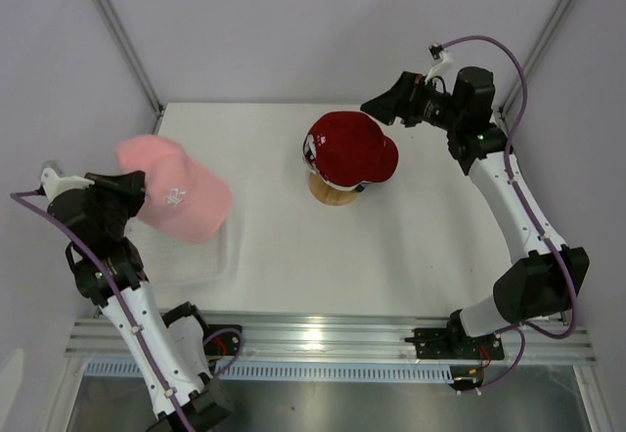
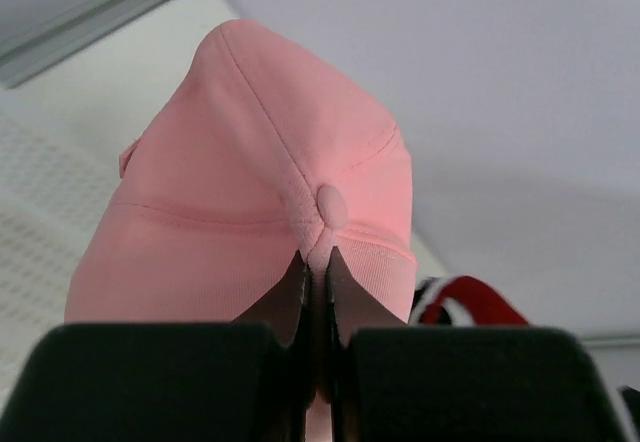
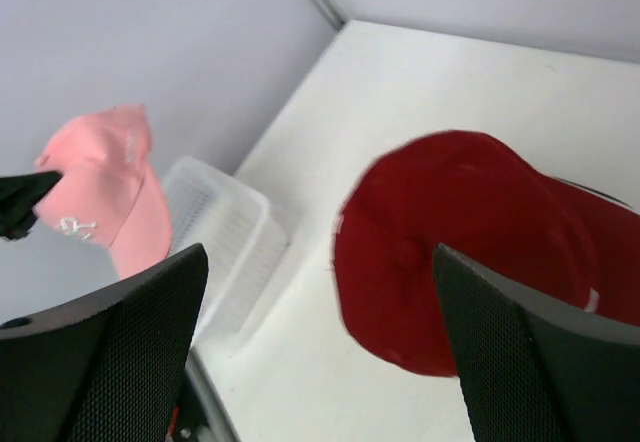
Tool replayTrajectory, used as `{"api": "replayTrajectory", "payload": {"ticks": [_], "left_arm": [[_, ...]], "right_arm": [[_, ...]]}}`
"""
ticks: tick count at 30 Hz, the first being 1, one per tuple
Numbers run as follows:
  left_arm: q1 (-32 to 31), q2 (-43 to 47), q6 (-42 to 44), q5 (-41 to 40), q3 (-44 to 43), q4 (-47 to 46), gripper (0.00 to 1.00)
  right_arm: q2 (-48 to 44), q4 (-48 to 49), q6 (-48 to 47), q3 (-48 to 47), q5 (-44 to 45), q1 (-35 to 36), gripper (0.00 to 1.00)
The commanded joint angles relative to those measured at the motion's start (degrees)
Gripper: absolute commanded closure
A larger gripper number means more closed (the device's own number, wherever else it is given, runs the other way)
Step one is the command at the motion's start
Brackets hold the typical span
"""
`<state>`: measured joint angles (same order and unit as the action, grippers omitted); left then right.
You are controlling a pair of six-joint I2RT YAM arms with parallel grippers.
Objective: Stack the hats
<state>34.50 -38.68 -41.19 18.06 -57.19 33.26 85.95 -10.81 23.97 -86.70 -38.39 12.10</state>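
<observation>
Left pincer (image 2: 317, 267) is clamped on the pink hat (image 1: 176, 190) crown, left of the stand (image 1: 333, 193), over the basket (image 1: 220, 261). The hat's white logo is unreadable. Red hat (image 1: 350, 147) sits on the stand. Right pincer (image 1: 380, 106), fingers apart, is just beyond the stand.

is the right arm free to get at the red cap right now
Probably yes. The right gripper hangs open just beside the red cap, with nothing between them. The cap sits uncovered on its stand, and the pink cap is far off in the left gripper.
</observation>
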Motion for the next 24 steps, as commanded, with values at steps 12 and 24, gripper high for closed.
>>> {"api": "replayTrajectory", "payload": {"ticks": [12,24], "left_arm": [[-36.6,-12.5,-40.1,-25.6,-2.7,-18.9,0.99],[-53.7,-28.3,-55.8,-36.5,-13.6,-16.7,0.99]], "right_arm": [[-6.9,46.1,30.0,24.8,1.7,12.3,0.02],[-3.6,45.0,25.0,26.3,8.7,19.5,0.03]]}}
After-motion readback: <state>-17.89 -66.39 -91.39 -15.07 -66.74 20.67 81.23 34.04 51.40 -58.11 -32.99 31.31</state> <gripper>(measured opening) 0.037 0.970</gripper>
